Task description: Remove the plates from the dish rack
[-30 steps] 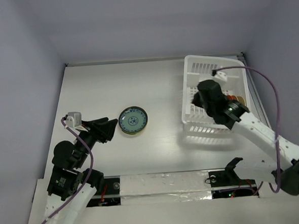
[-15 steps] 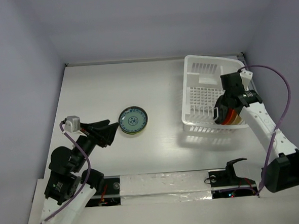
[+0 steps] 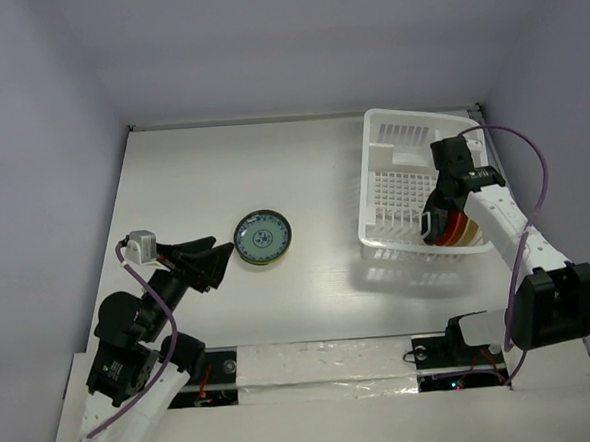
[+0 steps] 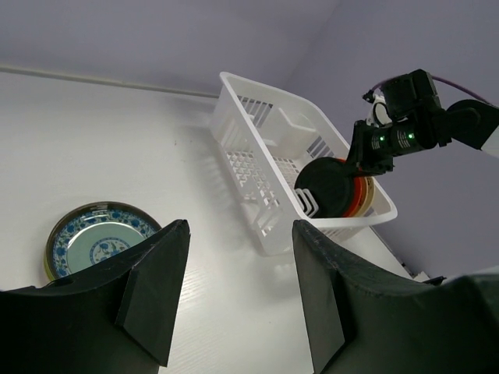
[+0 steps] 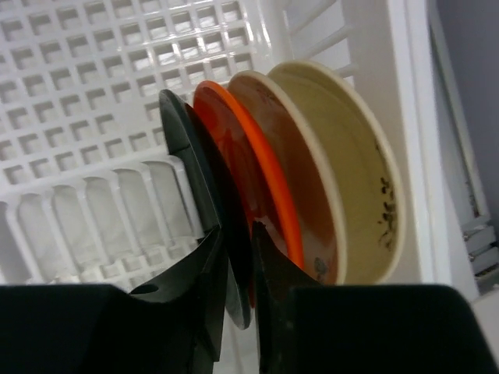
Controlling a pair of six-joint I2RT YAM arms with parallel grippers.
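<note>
The white dish rack [image 3: 373,181] stands at the back right. At its near right end several plates stand on edge: a dark plate [image 5: 191,148], an orange-red plate [image 5: 248,136], a brownish plate [image 5: 300,195] and a beige plate [image 5: 355,164]. My right gripper [image 5: 240,234] reaches down into the rack [image 5: 78,78], its jaws closed thinly on the dark plate's rim. It also shows in the top view [image 3: 439,210]. A blue-patterned plate [image 3: 263,238] lies flat on the table. My left gripper [image 3: 215,261] hovers open and empty just left of it [image 4: 97,241].
The rack's slatted walls [image 4: 257,105] enclose the right gripper on three sides. The table's right edge and side wall lie close beside the rack. A purple cable [image 3: 533,181] loops over the right arm. White tabletop [image 3: 222,175] spreads between the plate and the rack.
The right arm swung from over the rack's left part to its right end and came down on the standing plates. The left arm has barely moved.
</note>
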